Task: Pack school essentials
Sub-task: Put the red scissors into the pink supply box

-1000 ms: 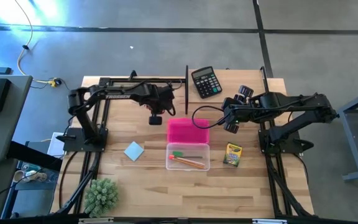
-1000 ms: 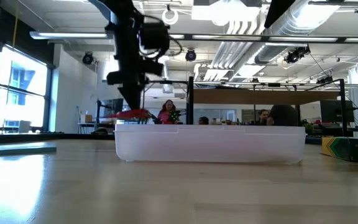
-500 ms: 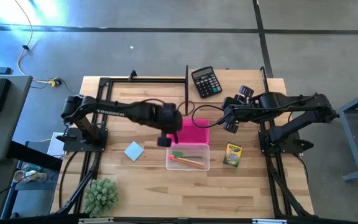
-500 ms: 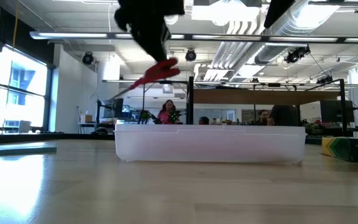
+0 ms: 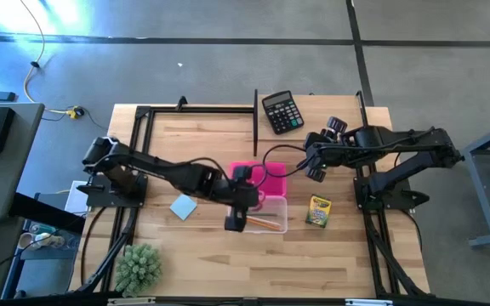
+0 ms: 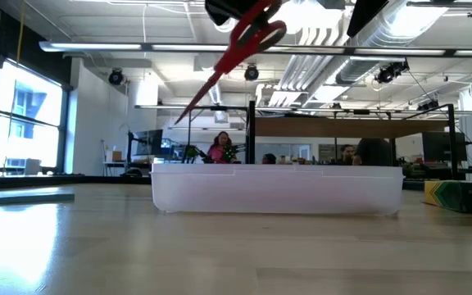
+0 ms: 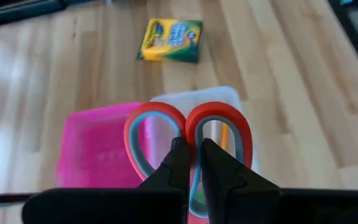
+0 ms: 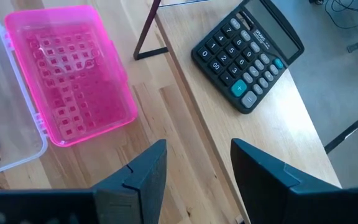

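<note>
Two arms, dark matte black, slender jointed links on black frame bases bolted at the table's side edges. Left arm (image 5: 156,166) — thin black cable looping along its forearm. Right arm (image 5: 394,140) — rounded black knobs near the wrist, cable curving off. Fingers (image 8: 138,174) — flat, angular, charcoal grey with bevelled edges.

The pale wooden plank desk (image 5: 194,255) carries a clear plastic case (image 5: 272,213) near its middle, its bright pink lid (image 5: 270,179) lying open flat on the side toward the far edge. Just beside the case, toward the right edge, lies a yellow-green crayon box (image 5: 317,211). A light-blue square notepad (image 5: 183,206) lies toward the left edge. A black calculator (image 5: 282,112) sits at the far edge, and a spiky green potted plant (image 5: 138,268) stands in the near left corner.
</note>
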Tool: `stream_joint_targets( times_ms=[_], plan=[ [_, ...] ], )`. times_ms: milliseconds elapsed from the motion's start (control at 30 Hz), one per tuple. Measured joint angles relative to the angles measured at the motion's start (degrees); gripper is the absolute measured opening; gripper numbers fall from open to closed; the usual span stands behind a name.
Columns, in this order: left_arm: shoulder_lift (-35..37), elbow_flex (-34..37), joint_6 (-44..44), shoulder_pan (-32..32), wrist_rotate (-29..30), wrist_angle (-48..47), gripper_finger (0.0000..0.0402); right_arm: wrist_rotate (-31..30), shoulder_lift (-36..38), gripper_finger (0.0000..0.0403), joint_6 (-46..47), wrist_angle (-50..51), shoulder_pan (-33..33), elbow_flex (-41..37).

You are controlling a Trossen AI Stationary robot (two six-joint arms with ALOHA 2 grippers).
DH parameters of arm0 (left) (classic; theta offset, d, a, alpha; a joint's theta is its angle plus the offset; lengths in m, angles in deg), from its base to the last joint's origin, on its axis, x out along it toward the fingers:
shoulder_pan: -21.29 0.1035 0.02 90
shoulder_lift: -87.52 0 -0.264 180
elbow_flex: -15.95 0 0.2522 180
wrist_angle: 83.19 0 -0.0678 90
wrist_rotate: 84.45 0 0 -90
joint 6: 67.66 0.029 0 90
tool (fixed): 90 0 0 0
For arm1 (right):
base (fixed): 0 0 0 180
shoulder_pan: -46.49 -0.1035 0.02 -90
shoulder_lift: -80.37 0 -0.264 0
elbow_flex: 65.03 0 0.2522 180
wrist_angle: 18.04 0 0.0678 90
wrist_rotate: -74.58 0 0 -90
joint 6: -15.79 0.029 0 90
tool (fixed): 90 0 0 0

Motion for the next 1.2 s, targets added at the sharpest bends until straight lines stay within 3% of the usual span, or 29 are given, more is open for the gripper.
stream_joint_targets(
  times_ms=[500, 1200],
  plan=[
    [-5.13, 0.0, -5.86, -2.3, -3.02, 7.79, 0.0007, 0.0, 0.0, 0.0169, 0.02, -0.32, 0.0, 0.0],
    [-9.68, 0.02, -5.25, -0.97, -5.61, 5.52, 0.001, 0.09, 0.0, 0.0169, 1.15, -0.4, 0.0, 0.0]
  ],
)
